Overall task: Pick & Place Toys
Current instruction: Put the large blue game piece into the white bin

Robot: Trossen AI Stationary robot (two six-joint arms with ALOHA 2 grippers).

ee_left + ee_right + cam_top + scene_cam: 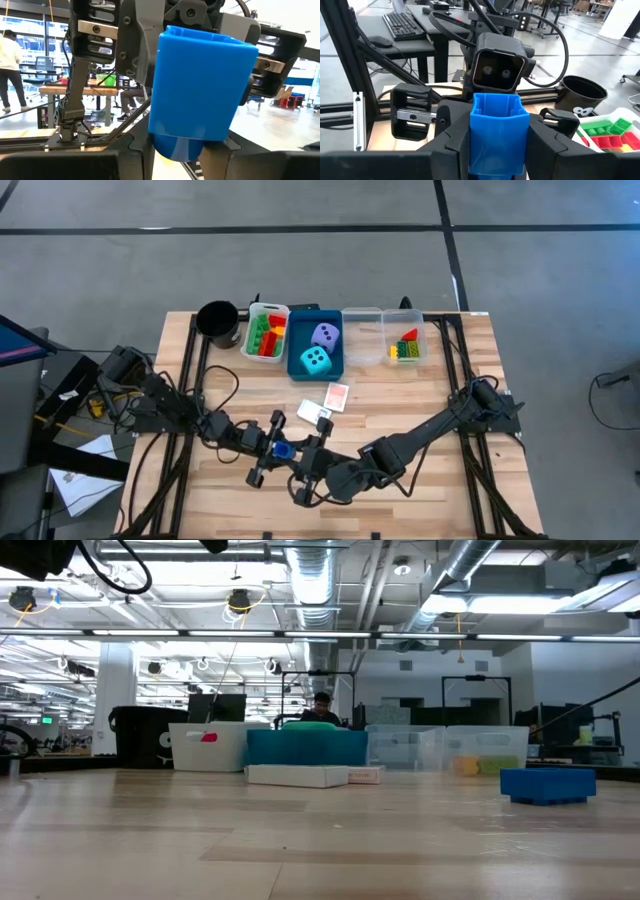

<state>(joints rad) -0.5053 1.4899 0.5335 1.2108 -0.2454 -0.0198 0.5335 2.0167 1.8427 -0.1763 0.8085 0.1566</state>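
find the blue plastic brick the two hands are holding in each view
high view: blue plastic brick near the table's front edge, between left hand and right hand.
low view: not in view.
left wrist view: fills the centre.
right wrist view: bottom centre.
shared landmark: round black cup, seen also in the right wrist view.

Open-plan robotics lab, exposed ceiling ducts (318, 580), rows of workbenches, desk with keyboard (402, 24), office chairs (44, 65)
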